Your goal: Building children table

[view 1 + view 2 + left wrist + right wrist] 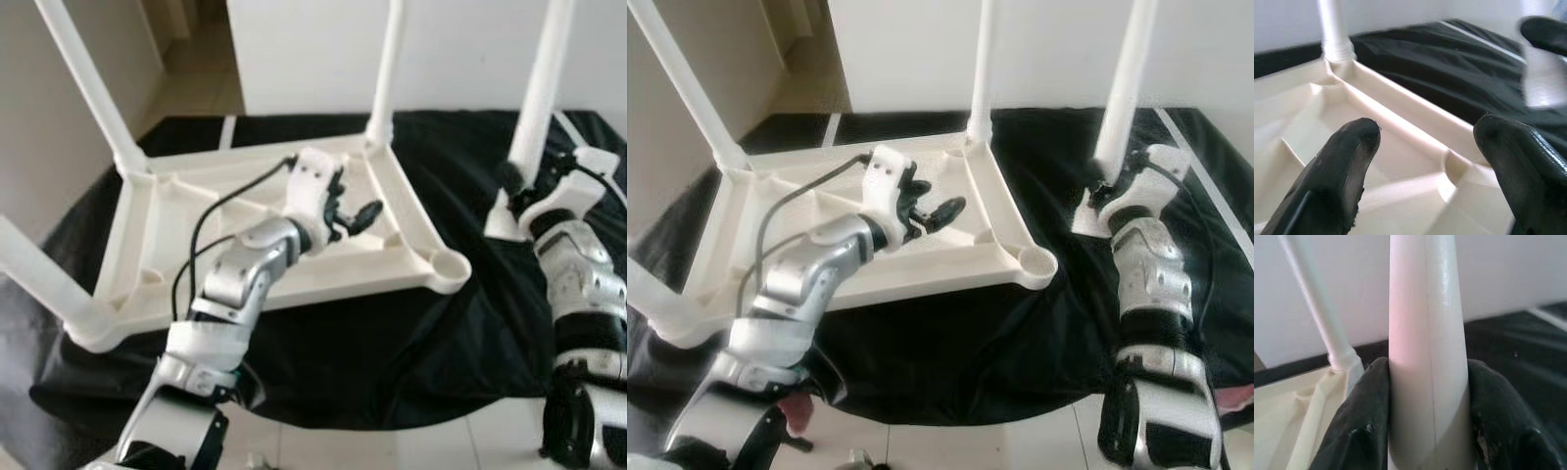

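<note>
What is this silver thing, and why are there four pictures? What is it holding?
It is a robot with two silver arms. Each arm ends in a hand with two long black fingers.

Two pictures come from cameras in its head, looking down. The other two come from little cameras on its wrists, looking along the fingers.

A small white table lies upside down on a black cloth. Three of its legs already stick up. One corner socket has no leg in it.

The right hand is shut on the loose white leg, holding it upright beside the table. In the right wrist picture the fingers squeeze it from both sides.

The left hand is open, above the table's underside, holding nothing.
</note>
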{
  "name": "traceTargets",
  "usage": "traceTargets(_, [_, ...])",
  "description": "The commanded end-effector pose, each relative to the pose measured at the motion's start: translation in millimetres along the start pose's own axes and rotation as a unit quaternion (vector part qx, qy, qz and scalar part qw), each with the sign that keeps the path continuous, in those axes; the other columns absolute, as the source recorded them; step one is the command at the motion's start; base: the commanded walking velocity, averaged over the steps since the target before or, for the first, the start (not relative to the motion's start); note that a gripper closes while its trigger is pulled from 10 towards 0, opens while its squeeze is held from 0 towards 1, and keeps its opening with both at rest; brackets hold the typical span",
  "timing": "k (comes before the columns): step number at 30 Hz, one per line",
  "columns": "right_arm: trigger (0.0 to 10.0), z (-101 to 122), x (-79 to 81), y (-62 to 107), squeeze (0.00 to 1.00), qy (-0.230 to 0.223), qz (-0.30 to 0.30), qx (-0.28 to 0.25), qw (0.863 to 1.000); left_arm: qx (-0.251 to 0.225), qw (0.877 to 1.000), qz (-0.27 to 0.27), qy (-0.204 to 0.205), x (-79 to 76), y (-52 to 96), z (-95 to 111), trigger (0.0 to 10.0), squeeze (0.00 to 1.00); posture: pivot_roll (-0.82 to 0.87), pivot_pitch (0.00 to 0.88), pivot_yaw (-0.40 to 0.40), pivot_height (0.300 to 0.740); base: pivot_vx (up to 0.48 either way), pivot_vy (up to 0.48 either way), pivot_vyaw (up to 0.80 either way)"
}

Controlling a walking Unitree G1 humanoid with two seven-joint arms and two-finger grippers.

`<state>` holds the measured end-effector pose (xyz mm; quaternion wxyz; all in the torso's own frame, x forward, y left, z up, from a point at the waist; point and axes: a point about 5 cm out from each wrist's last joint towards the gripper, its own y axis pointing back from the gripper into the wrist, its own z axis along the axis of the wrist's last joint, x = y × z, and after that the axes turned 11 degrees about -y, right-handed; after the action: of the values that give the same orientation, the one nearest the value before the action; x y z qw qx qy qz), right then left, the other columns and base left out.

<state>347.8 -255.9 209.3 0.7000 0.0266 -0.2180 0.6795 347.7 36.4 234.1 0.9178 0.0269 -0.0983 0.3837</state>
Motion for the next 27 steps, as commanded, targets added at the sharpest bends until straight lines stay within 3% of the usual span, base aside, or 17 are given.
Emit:
traceTargets(1, [7.0,-3.4,8.2,5.2,0.00,0.004,0.013,-0.004,1.000,-0.004,1.000,0.025,-0.004,5.3,-3.2,3.8,10.0,0.00,-0.05,0.027,0.041,0.740,0.000,0.000,0.00])
traceTargets(2, [3.8,-3.7,10.9,7.7,0.00,0.004,0.016,-0.007,1.000,-0.002,1.000,0.026,-0.002,6.0,-4.5,3.8,10.0,0.00,-0.06,0.026,0.043,0.740,0.000,0.000,0.00])
traceTargets(3, [3.8,-3.7,10.9,7.7,0.00,0.004,0.016,-0.007,1.000,-0.002,1.000,0.026,-0.002,6.0,-4.5,3.8,10.0,0.00,-0.06,0.026,0.043,0.740,0.000,0.000,0.00])
traceTargets(4, [0.0,-3.8,15.0,10.3,0.00,0.001,0.020,-0.014,1.000,-0.001,1.000,0.027,-0.005,7.1,-6.9,3.9,10.0,0.00,-0.06,0.026,0.047,0.740,0.000,0.000,0.00])
traceTargets(5, [6.3,-4.7,25.6,13.5,0.00,0.004,0.031,-0.029,0.999,0.009,0.999,0.039,-0.025,11.8,-12.2,4.6,10.0,0.00,-0.07,0.022,0.053,0.740,0.000,0.000,0.00])
traceTargets(6, [6.3,-4.7,25.6,13.5,0.00,0.004,0.031,-0.029,0.999,0.009,0.999,0.039,-0.025,11.8,-12.2,4.6,10.0,0.00,-0.07,0.022,0.053,0.740,0.000,0.000,0.00])
traceTargets(7, [10.0,-7.7,30.2,15.0,0.00,0.002,0.040,-0.023,0.999,0.014,0.998,0.046,-0.041,14.2,-15.4,5.3,10.0,0.00,-0.07,0.018,0.054,0.740,0.000,0.000,0.00])
traceTargets(15, [10.0,-14.4,54.8,22.7,0.00,-0.005,0.097,-0.031,0.995,0.006,0.996,0.072,-0.046,23.8,-23.9,16.6,10.0,0.00,-0.07,0.009,0.053,0.740,0.000,0.000,0.00])
traceTargets(21, [10.0,-17.5,88.6,33.8,0.00,-0.014,0.181,-0.039,0.983,0.024,0.990,0.126,-0.054,46.7,-29.4,21.6,10.0,0.00,-0.07,0.000,0.036,0.740,0.000,0.000,0.00])
traceTargets(27, [10.0,-19.2,96.7,36.6,0.00,-0.006,0.216,-0.032,0.976,0.032,0.986,0.146,-0.077,61.3,-30.3,30.0,10.0,0.00,-0.07,0.000,0.034,0.740,0.000,0.000,0.00])
